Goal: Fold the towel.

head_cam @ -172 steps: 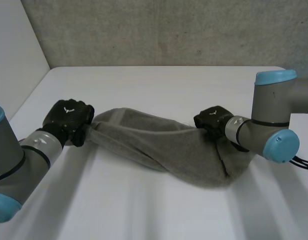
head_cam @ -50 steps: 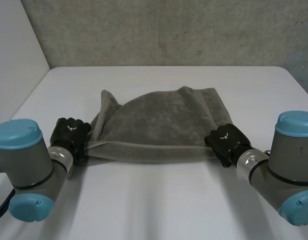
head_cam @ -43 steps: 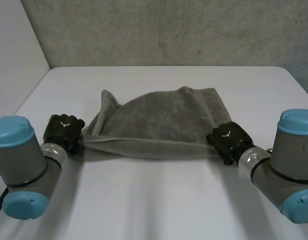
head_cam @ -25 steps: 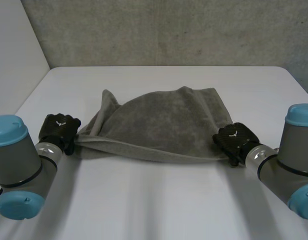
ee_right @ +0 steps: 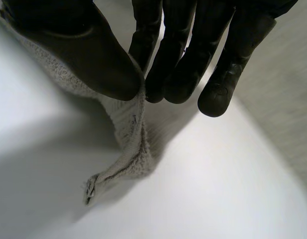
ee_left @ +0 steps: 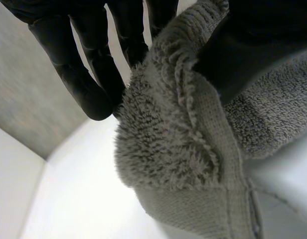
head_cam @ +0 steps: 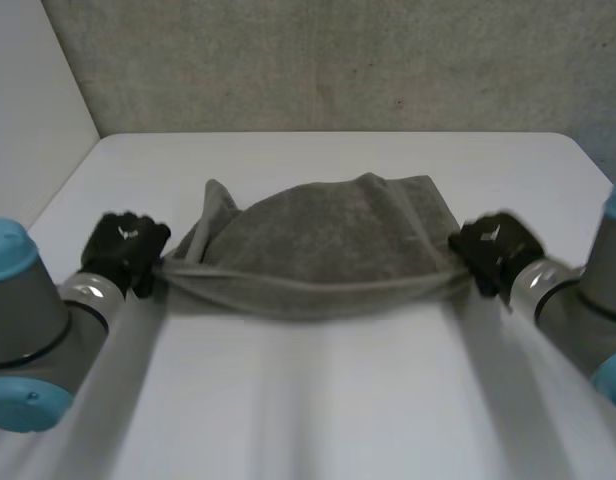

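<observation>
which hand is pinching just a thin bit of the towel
The right hand: it pinches a thin edge strip of the towel between thumb and fingers, a small corner hanging loose. The left hand holds a thick, fluffy bunch.

Soft even light, white table [head_cam: 328, 160] bright w/ faint shadow under towel [head_cam: 318, 240].

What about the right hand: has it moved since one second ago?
Yes. The right hand moved up and rightward, pinching the towel.
</observation>
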Tool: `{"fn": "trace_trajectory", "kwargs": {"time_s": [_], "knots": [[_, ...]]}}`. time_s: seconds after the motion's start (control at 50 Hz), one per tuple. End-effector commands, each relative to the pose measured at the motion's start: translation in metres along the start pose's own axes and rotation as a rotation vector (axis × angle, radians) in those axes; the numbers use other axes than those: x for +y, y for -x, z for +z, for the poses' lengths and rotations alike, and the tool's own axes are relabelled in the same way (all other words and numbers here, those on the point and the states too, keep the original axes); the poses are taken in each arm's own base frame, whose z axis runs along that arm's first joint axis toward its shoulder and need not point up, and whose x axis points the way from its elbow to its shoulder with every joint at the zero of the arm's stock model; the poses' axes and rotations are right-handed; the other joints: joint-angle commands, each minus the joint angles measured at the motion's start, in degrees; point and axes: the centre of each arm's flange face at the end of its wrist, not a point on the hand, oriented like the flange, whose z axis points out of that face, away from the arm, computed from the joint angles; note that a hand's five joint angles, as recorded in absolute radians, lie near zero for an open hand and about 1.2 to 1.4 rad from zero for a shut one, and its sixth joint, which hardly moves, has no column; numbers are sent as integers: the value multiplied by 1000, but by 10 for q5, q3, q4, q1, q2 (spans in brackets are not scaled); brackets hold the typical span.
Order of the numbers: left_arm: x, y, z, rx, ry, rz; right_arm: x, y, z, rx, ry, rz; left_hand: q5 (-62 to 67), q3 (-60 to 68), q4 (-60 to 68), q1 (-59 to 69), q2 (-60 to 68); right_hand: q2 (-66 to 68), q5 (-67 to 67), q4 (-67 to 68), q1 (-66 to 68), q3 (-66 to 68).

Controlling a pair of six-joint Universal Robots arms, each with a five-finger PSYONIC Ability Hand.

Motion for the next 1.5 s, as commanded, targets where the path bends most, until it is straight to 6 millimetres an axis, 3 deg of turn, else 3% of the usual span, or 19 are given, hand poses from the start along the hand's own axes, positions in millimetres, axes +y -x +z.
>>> {"fn": "trace_trajectory", "kwargs": {"time_s": [0.02, 0.1, 0.24, 0.48, 0.62, 0.66, 0.7, 0.76, 0.8, 0.82, 0.86, 0.94, 1.04, 1.08, 1.14, 1.24, 1.3, 1.4, 1.5], "knots": [[-72, 35, -23, -108, -229, 12, -78, -63, -46, 216, -237, -50, -141, -85, -74, -26, -71, 48, 32, 32, 42, 35], [-126, 63, -41, -188, -407, 26, -122, -94, -76, 293, -351, -100, -141, -85, -74, -26, -71, 48, 32, 32, 42, 35], [-157, 79, -47, -178, -412, 29, -116, -115, -74, 239, -204, -150, -141, -85, -74, -26, -71, 48, 32, 32, 42, 35], [-82, 48, 35, 54, 53, 8, -80, -58, -15, 36, 26, -343, -141, -85, -74, -26, -71, 48, 32, 32, 42, 35], [-69, 42, 73, 54, 30, 190, -71, -37, 24, 12, 39, -434, -141, -85, -74, -26, -71, 48, 32, 32, 42, 35], [-77, 46, 83, 13, -29, 241, -75, -40, 36, 49, 11, -446, -141, -85, -74, -26, -71, 48, 32, 32, 42, 35], [-104, 61, 100, -106, -204, 280, -98, -54, 55, 203, -114, -446, -141, -85, -74, -26, -71, 48, 32, 32, 42, 35], [-122, 69, 103, -180, -320, 273, -116, -66, 60, 312, -213, -442, -141, -85, -74, -26, -71, 48, 32, 32, 42, 35], [-164, 93, 98, -325, -560, 203, -143, -84, 63, 513, -404, -431, -141, -85, -74, -26, -71, 48, 32, 32, 42, 35], [-165, 93, 98, -326, -561, 203, -143, -84, 63, 514, -405, -431, -141, -85, -74, -26, -71, 48, 32, 32, 42, 35], [-191, 113, 85, -382, -680, 88, -170, -101, 40, 658, -546, -428, -141, -85, -74, -26, -71, 48, 32, 32, 42, 35], [-195, 126, 78, -374, -680, 14, -183, -108, 17, 685, -579, -421, -141, -85, -74, -26, -71, 48, 32, 32, 42, 35], [-175, 113, 81, -286, -567, -11, -164, -96, 22, 591, -490, -416, -141, -85, -74, -26, -71, 48, 32, 32, 42, 35], [-147, 97, 85, -209, -471, -17, -143, -79, 26, 483, -397, -414, -141, -85, -74, -26, -71, 48, 32, 32, 42, 35], [-131, 88, 86, -177, -425, -22, -130, -70, 28, 431, -350, -413, -141, -85, -74, -26, -71, 48, 32, 32, 42, 35], [-54, 47, 75, -55, -190, -49, -71, -28, 30, 230, -196, -398, -141, -85, -74, -26, -71, 48, 32, 32, 42, 35], [-37, 37, 69, -26, -139, -54, -55, -17, 28, 179, -162, -394, -141, -85, -74, -26, -71, 48, 32, 32, 42, 35], [15, 5, 41, 59, -12, -51, -7, 19, 10, 28, -47, -371, -141, -85, -74, -26, -71, 48, 32, 32, 42, 35], [22, 0, 17, 71, 8, 55, -4, 19, -19, 26, -29, -369, -141, -85, -74, -26, -71, 48, 32, 32, 42, 35]]}}
